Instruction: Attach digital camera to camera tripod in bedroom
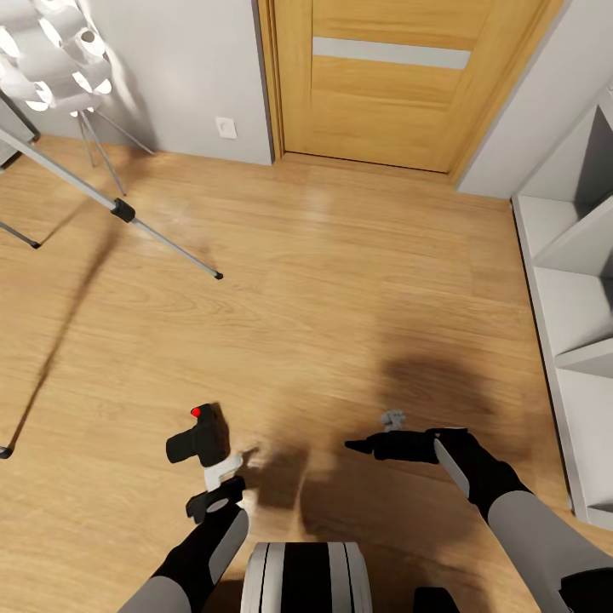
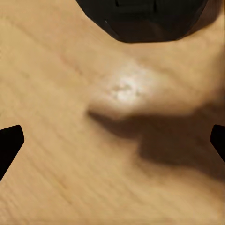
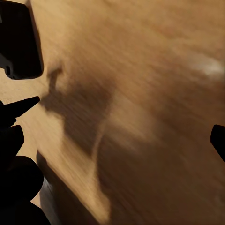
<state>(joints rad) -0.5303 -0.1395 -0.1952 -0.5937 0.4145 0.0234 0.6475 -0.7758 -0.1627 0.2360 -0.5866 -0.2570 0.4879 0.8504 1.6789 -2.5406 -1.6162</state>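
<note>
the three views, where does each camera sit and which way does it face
Head view: on the robot's head, looking down over the wood floor toward the door; both arms, left hand holding the digital camera, right hand, camera tripod at left.
Left wrist view: on the left arm, facing the floor; dark fingertips at the edges.
Right wrist view: on the right arm, facing blurred floor; fingertip.
Shared: the floor.
</note>
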